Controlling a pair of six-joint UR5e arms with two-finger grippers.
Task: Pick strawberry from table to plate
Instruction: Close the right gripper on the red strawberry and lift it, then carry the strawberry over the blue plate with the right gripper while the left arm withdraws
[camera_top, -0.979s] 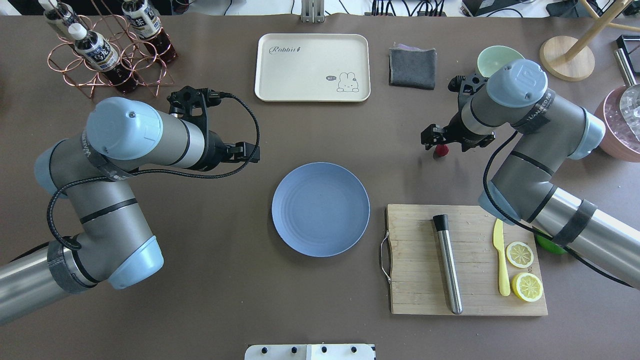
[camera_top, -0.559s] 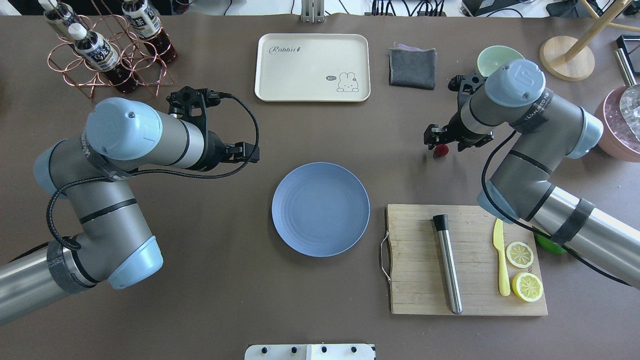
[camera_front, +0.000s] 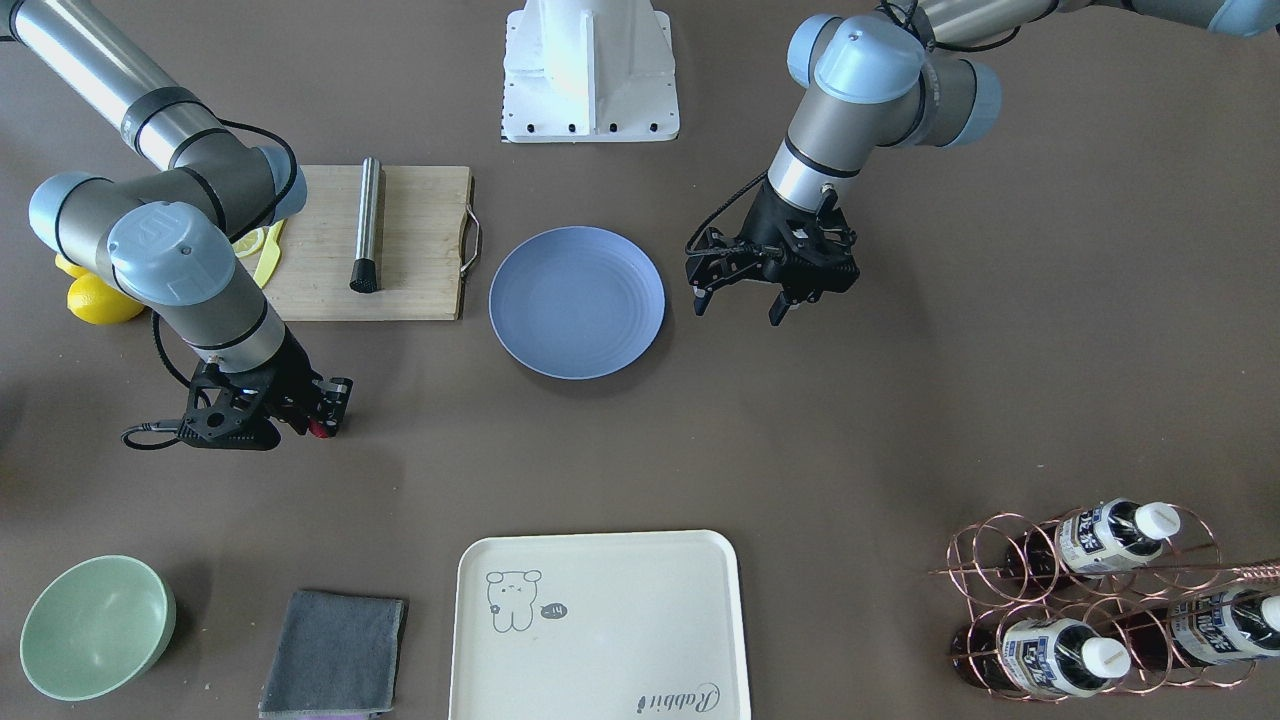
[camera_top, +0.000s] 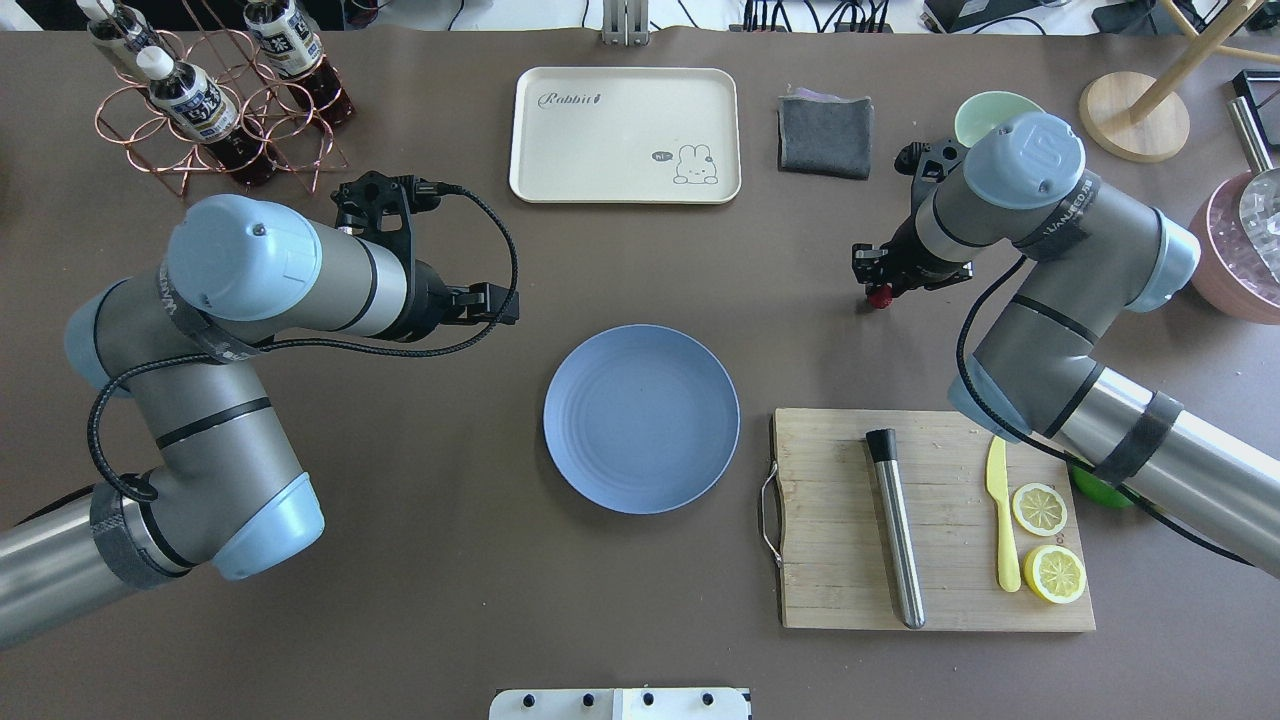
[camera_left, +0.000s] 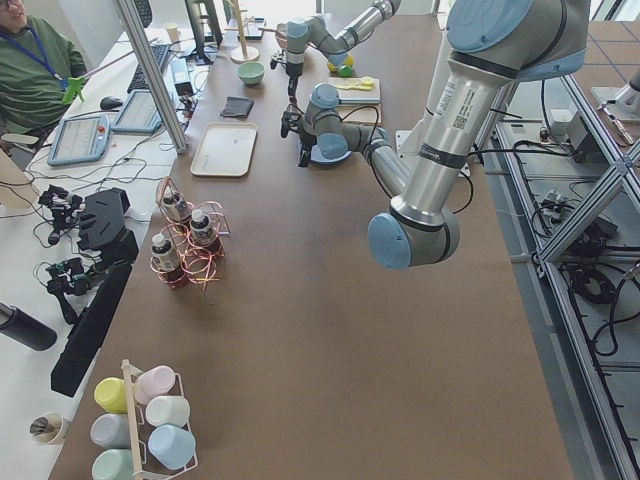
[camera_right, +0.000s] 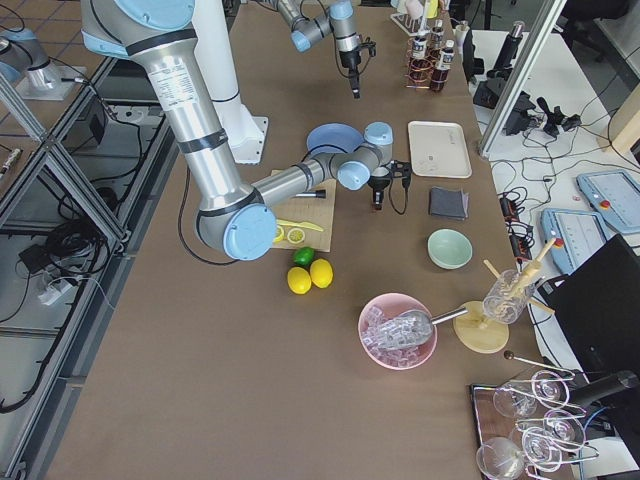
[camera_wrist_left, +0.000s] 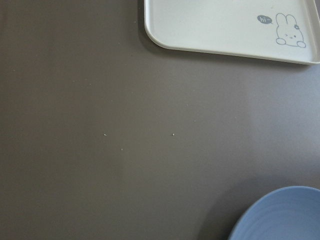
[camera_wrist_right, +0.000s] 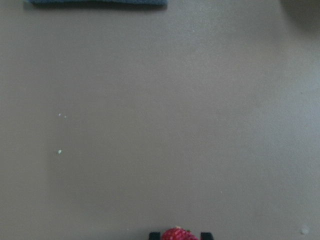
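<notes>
The strawberry (camera_top: 880, 297), small and dark red, is on the brown table (camera_top: 450, 600) to the right of and beyond the plate. My right gripper (camera_top: 880, 289) stands over it, shut on the strawberry. In the right wrist view the strawberry (camera_wrist_right: 179, 234) shows at the bottom edge between two black fingertips (camera_wrist_right: 155, 234). From the front, the strawberry (camera_front: 319, 430) shows under the right gripper (camera_front: 322, 420). The light blue plate (camera_top: 641, 418) sits bare at the table's middle. My left gripper (camera_front: 737, 303) hangs open and holds nothing, just left of the plate (camera_front: 577, 301).
A wooden cutting board (camera_top: 830, 560) with a steel rod (camera_top: 895, 530), a yellow knife and lemon slices lies right of the plate. A cream tray (camera_top: 625, 135), grey cloth (camera_top: 825, 135), green bowl (camera_top: 985, 112) and bottle rack (camera_top: 215, 95) line the far side.
The right gripper's fingers have drawn in around the strawberry, and the wrist has shifted slightly towards the far side. The left arm has stayed put.
</notes>
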